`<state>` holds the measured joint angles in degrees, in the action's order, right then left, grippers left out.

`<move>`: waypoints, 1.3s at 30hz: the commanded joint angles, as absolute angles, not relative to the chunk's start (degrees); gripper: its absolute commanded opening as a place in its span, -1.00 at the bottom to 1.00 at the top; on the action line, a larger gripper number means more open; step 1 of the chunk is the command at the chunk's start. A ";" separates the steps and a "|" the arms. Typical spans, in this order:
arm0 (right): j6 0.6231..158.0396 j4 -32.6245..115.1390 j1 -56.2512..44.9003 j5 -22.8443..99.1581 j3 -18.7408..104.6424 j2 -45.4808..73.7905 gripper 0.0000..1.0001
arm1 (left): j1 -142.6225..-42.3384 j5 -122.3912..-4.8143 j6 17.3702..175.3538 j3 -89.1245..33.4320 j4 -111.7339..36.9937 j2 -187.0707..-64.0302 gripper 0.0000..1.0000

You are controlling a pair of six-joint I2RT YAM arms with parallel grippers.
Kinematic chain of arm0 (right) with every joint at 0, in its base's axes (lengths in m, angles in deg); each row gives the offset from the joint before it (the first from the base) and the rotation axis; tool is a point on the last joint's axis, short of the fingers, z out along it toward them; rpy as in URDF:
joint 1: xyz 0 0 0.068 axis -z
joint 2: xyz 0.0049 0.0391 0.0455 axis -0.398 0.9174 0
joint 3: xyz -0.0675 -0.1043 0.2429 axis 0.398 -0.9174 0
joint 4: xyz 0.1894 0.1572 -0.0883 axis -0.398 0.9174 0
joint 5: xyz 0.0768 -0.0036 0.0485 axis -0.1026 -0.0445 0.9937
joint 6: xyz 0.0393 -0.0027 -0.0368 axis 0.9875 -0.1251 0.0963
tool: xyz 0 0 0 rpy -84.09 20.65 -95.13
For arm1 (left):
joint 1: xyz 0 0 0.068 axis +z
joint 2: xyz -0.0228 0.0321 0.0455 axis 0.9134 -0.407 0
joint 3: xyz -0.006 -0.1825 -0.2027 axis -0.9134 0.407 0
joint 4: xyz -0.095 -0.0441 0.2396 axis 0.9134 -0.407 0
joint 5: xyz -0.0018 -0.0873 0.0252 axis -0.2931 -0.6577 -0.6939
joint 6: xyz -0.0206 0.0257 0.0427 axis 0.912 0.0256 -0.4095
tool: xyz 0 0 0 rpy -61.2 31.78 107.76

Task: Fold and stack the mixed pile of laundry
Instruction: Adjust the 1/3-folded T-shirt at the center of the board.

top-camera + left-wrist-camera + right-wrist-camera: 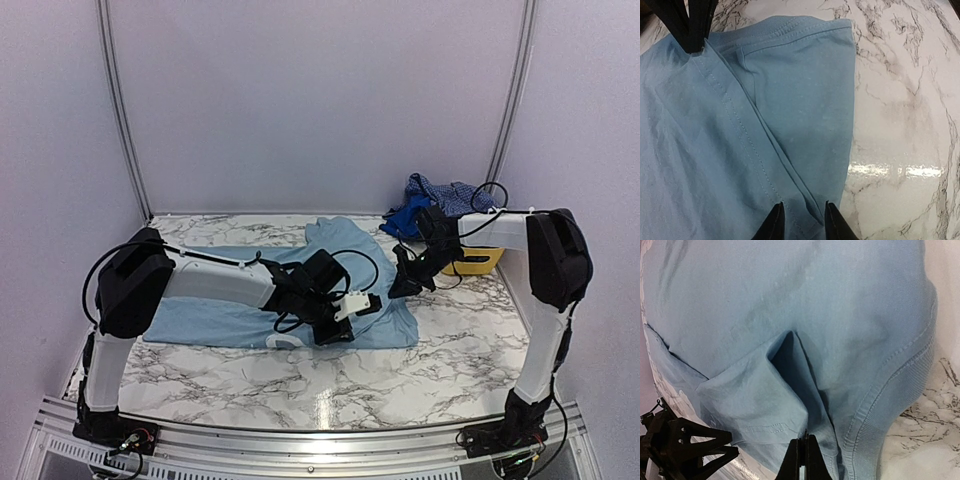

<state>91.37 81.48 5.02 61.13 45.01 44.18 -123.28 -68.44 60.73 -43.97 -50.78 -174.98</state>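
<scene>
**Top view, left to right.** The left arm reaches rightward over the pale sky-blue T-shirt [215,325]. The shirt lies spread on the marble table [420,370], running from near the left edge to past the centre. The left gripper [368,306] is low over the shirt's right-hand part. The right gripper [400,285] comes in from the right, close beside it, at the shirt's right margin. Behind it is a yellow basket [480,263]. The navy-and-white check shirt [445,192] and the royal-blue piece [405,215] are heaped in the table's back right corner, apart from the spread shirt.

**Step in hand.** The first garment is laid out and both grippers are taking hold of its right side for a fold; the other garments are untouched. The next move probably needs the left jaws to close on the cloth, then both edges to be lifted together and carried leftward without dragging the lower layer.

**Wrist views.** Both wrist views show the jaws of the left gripper [804,222]. They stand partly apart, straddling a stitched fold at the shirt's edge, and no clamping shows. The right wrist view also shows a ribbed band [790,25] near bare marble. Both wrist views show the right gripper [805,460] pinched fully closed on a raised tuck of the T-shirt [790,300]. Neither wrist view shows the basket or the corner heap.
</scene>
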 commanded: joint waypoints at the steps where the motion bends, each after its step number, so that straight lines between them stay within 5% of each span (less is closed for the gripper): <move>1: 91.59 80.91 5.39 61.69 44.47 43.33 -1.00 | -122.67 -70.13 62.86 -46.01 -49.13 -174.73 -0.40; 26: 92.09 80.67 5.35 61.46 44.47 43.75 -1.00 | -124.08 -64.11 59.93 -44.71 -50.77 -177.52 -0.30; 39: 92.72 80.72 5.21 61.67 44.88 43.36 -1.00 | -123.16 -66.10 59.99 -43.79 -49.96 -172.72 -0.95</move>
